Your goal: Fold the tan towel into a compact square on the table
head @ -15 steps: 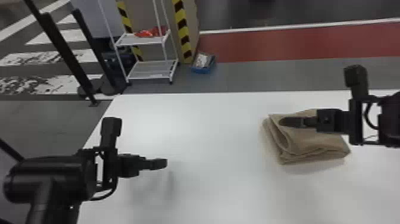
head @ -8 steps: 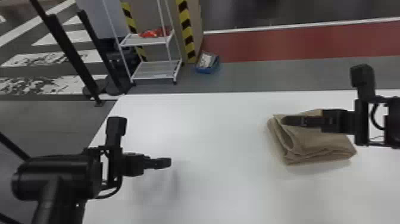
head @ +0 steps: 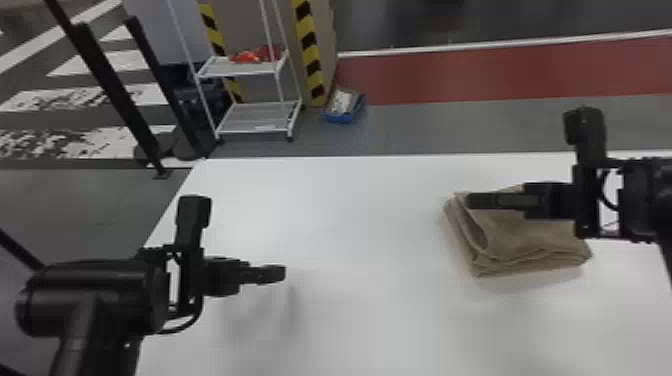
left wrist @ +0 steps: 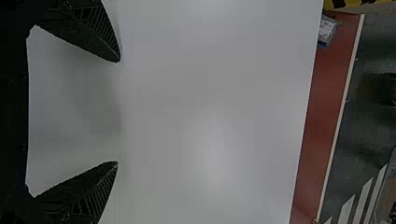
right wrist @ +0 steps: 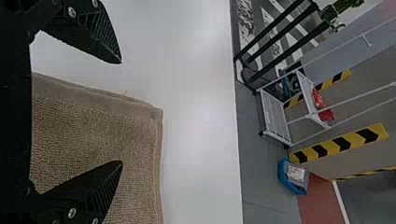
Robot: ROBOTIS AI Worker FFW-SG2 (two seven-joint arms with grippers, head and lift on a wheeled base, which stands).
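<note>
Tan towel (head: 525,240) is on the white table (head: 370,225), right of centre in the head view, already folded into a thick, layered packet. Mostly done by my read: main folds are in, footprint is near a square. Left to do: the left edge gapes with a loose layer and the near edge is stacked a bit uneven, so maybe a press or a tug to true it up, then back off. Right gripper (right wrist: 121,112) is above the towel's upper left part in the head view, fingers wide apart, nothing held; in its wrist view one finger is over the cloth, the other over tabletop. Left gripper (left wrist: 118,112) is parked at lower left of the head view, also spread wide, nothing between the fingers. Vs half a second ago: right arm sits slightly further left over the towel, camera framing has shifted a touch, towel folds look unchanged, left arm about the same.
</note>
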